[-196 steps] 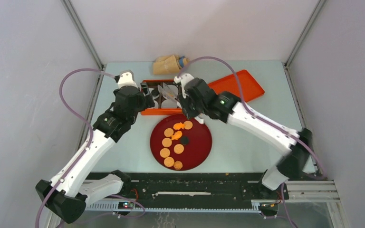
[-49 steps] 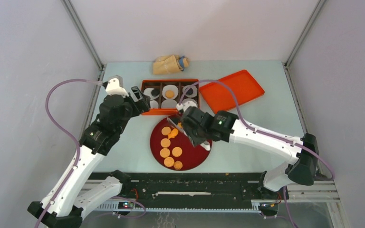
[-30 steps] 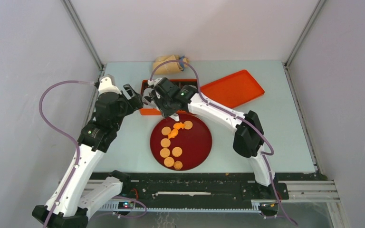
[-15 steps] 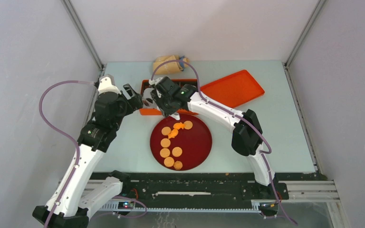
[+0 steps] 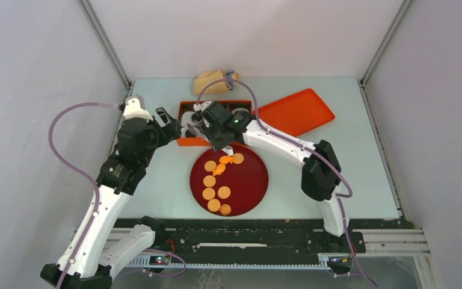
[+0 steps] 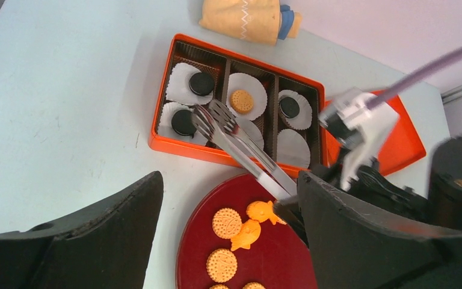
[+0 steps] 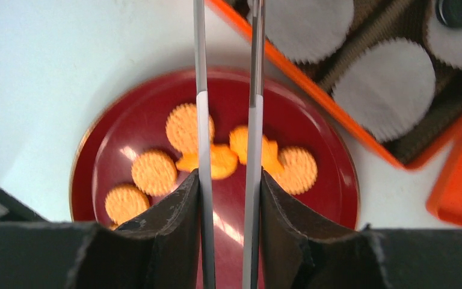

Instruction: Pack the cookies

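Several orange-tan round cookies (image 5: 209,180) and two bright orange star-like pieces (image 6: 261,212) lie on the dark red plate (image 5: 249,180). The orange box (image 6: 156,123) holds white liners, with black cookies (image 6: 202,83) in three of them and one tan cookie (image 6: 241,101). My right gripper (image 5: 218,129) is shut on metal tongs (image 6: 240,147). The tong tips stand apart, empty, over the box's near-left liner beside a black cookie (image 6: 183,122). In the right wrist view the tongs (image 7: 200,120) cross above the plate (image 7: 337,180). My left gripper (image 5: 167,123) is open and empty, left of the box.
The orange lid (image 5: 292,111) lies right of the box. A tan cloth bag (image 5: 213,81) lies behind the box. Two liners (image 7: 385,87) at the box's near right are empty. The right arm hides most of the box from above.
The black cookie seen earlier on the plate is gone from it. In the last second the right gripper with the tongs shifted slightly right and nearer. The left arm stayed still.
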